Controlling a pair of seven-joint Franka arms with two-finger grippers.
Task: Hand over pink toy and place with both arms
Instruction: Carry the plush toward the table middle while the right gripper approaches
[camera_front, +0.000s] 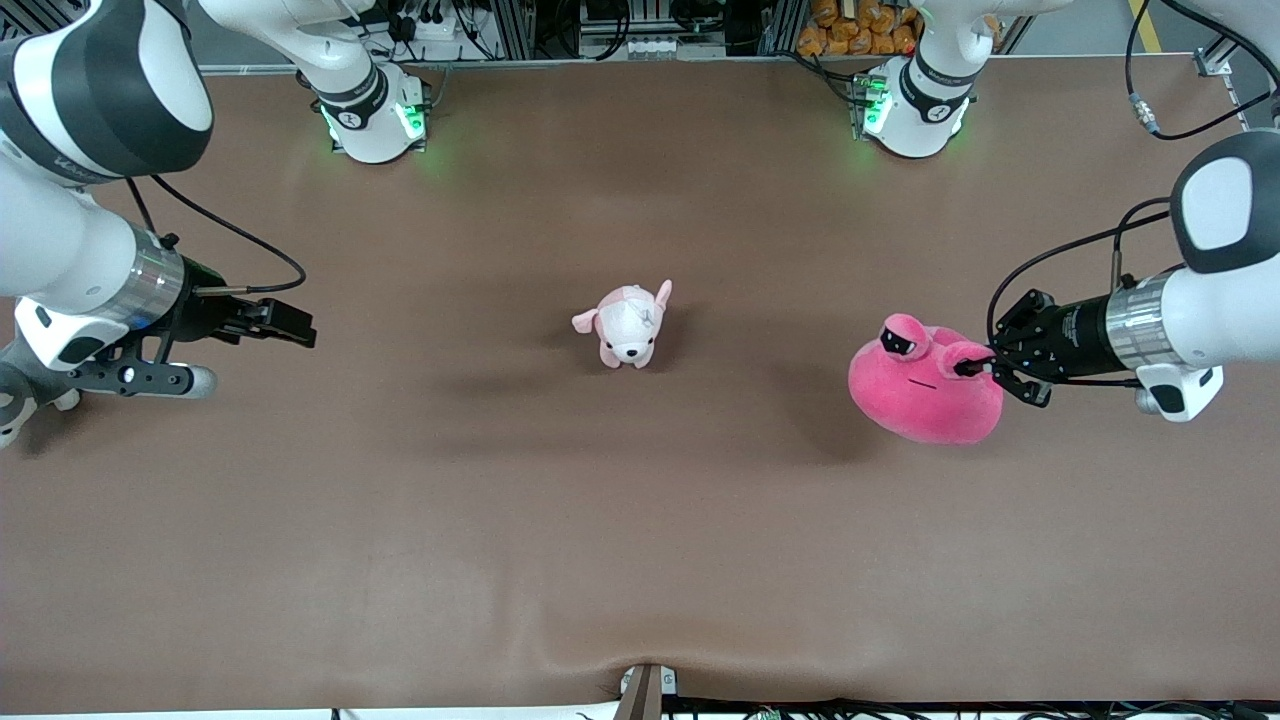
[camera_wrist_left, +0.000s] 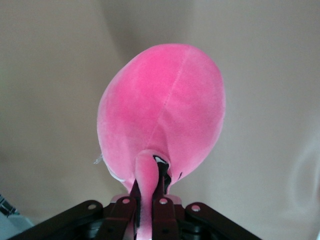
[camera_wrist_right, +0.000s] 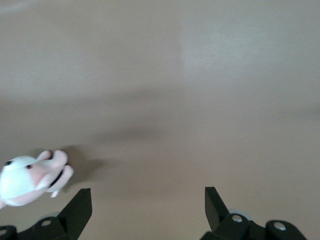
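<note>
Brown and smooth, the counter (camera_front: 640, 520) stretches between the two arms, with a small pale pink and white puppy (camera_front: 628, 324) sitting near its middle. Toward the left arm's end, the left hand (camera_front: 985, 368) is clenched on one bulging eye of the pink toy (camera_front: 925, 385), which hangs up off the counter with a shadow beneath it; the left wrist view shows the toy's rounded body (camera_wrist_left: 162, 115) dangling from the pinched fingers (camera_wrist_left: 162, 210). At the right arm's end, the right hand (camera_front: 290, 325) hovers over bare counter with its fingers (camera_wrist_right: 77, 207) spread wide apart, grasping nothing, and the arm is moving.
</note>
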